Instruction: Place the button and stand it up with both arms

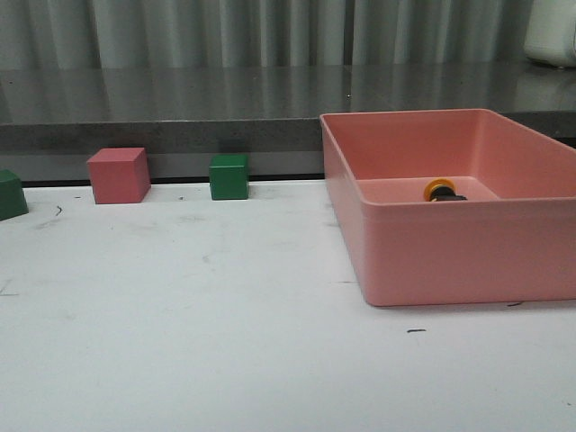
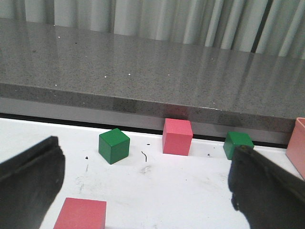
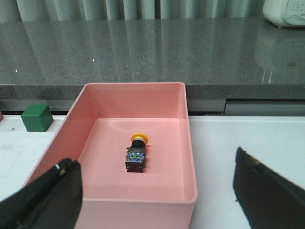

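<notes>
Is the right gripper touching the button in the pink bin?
Apart. The right wrist view shows the button lying inside the bin, well beyond the open right gripper.

Even, soft lighting; slightly grainy pictures

A pink bin (image 1: 450,243) sits on the white table (image 1: 180,342). Inside it, near its far wall, lies the button (image 1: 442,190), only its yellow cap and a bit of dark body showing above the bin's near wall. Well to the left of the bin, along the table's far edge, stand a green cube (image 1: 229,176), then a pink cube (image 1: 118,175), then another green cube (image 1: 11,194), cut by the frame edge.
</notes>
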Controlling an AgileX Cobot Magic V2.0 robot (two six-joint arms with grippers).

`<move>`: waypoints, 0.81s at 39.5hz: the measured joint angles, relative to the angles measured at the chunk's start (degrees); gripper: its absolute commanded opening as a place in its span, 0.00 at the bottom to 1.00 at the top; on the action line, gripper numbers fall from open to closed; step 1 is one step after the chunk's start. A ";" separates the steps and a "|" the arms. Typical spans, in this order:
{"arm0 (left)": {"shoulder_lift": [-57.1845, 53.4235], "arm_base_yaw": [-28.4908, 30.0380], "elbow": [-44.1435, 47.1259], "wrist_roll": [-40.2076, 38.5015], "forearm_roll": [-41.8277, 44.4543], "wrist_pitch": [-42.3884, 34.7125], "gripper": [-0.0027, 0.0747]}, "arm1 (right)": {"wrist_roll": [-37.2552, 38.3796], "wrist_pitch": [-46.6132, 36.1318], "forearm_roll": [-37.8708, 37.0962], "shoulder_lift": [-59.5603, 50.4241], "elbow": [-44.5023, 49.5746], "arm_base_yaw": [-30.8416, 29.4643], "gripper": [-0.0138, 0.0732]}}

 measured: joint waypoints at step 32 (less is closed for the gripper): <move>0.00 0.00 0.00 0.00 0.00 0.00 0.90 | 0.08 14.37 0.00 65.77 -41.47 5.84 0.92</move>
